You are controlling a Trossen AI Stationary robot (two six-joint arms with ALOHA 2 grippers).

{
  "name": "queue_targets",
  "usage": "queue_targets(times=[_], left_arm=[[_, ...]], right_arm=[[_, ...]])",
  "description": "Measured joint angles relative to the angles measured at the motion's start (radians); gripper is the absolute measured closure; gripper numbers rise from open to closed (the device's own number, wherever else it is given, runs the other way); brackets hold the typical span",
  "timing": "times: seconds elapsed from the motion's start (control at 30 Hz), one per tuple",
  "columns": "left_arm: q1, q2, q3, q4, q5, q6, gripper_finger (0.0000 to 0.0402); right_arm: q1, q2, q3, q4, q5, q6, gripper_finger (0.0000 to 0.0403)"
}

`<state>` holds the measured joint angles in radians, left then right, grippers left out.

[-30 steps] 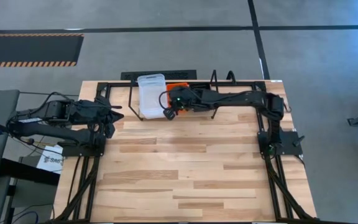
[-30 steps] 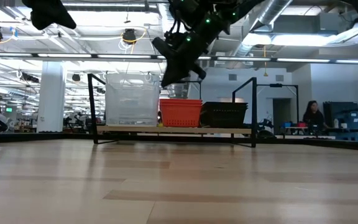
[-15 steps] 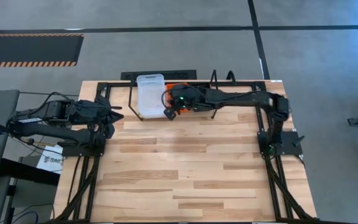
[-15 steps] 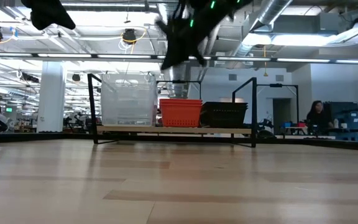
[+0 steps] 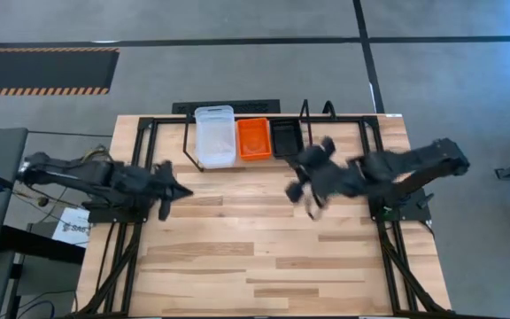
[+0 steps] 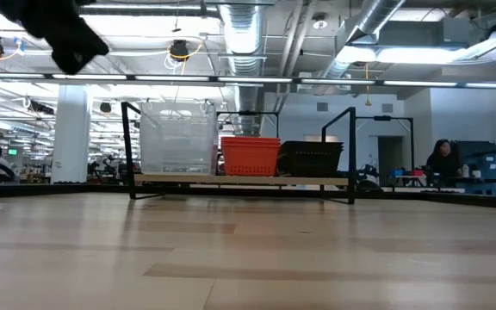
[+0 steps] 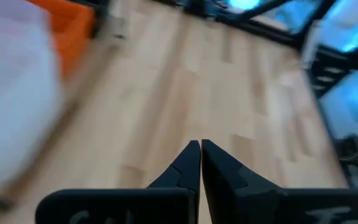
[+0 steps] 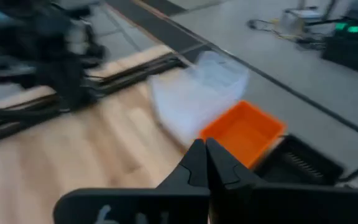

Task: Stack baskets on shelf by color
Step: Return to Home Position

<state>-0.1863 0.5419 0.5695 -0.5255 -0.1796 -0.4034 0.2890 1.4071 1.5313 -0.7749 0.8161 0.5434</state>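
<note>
Three basket stacks [image 5: 254, 138] and one shelf [image 6: 239, 179]

We read nothing for certain: a white sheet [image 5: 71, 228], well apart from the left end effector [image 5: 177, 190], bears print too small.

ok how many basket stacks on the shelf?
3 on the shelf: clear stack at the left-arm end, orange stack in the middle, black stack at the right-arm end. Baskets nested within each stack cannot be counted.
</note>
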Motion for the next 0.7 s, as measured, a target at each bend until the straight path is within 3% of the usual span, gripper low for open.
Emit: queue_targets(times=[0.2,0.37,0.5,0.7], left_arm=[[-0.118,0.013,-0.149,0.314,0.018,0.002,0.0401],[-0.161,0.062,-0.149,0.361,0.017,0.099,0.0402],[-0.143,0.110,-0.149,0.361,0.040,0.139,0.0401],[-0.019,0.169,-0.149,0.445,0.188,0.205,0.0401]], right_arm=[[0.201,-0.072,-0.197,0.166,0.104,0.123,0.0403],[0.230,-0.115,-0.419,0.493,0.114,0.127,0.0403],[0.183,-0.135,-0.588,0.729,0.025,0.107,0.0403],[0.027,-0.155,-0.721,1.140,-0.223,-0.110,0.0403]])
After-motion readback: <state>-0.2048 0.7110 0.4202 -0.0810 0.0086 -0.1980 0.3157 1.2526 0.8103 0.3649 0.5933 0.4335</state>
